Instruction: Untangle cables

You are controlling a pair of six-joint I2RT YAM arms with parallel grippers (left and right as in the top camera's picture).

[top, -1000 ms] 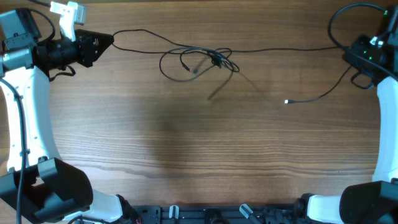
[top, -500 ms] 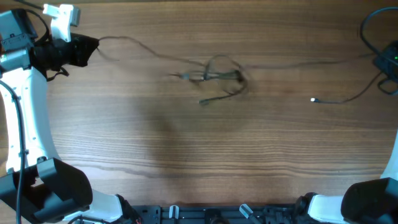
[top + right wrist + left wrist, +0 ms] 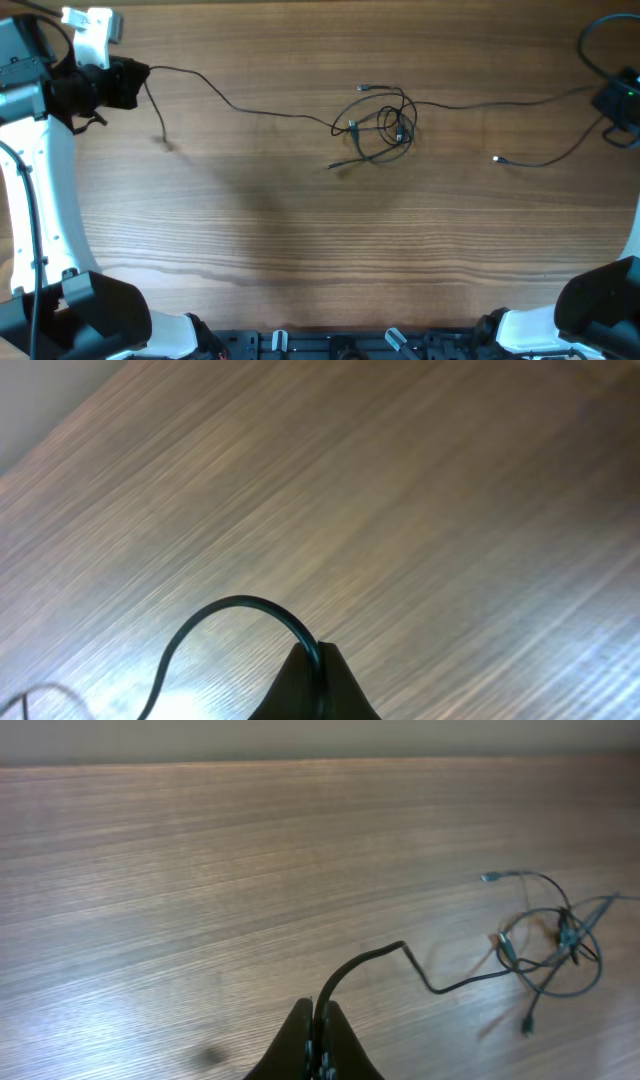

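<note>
Midway between my tools, the knotted cables point(image 3: 382, 125) lie on the desk point(image 3: 300, 250). Left tool point(image 3: 317, 1023) and right tool point(image 3: 318, 658) each clench a strand. Pulling outward may cinch them tighter.

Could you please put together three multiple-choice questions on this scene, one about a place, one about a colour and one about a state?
1. Where does the tangle of cables lie on the table?
A. near the middle
B. at the near edge
C. in the far left corner

2. What colour are the cables?
A. white
B. black
C. red

3. What state is the left gripper in?
A. open
B. shut on a cable
C. out of view

Answers:
1 A, the overhead view shows the knot close to the centre.
2 B, the strands are thin and black in every view.
3 B, the left wrist view shows it closed with a cable rising from its tip.
</note>
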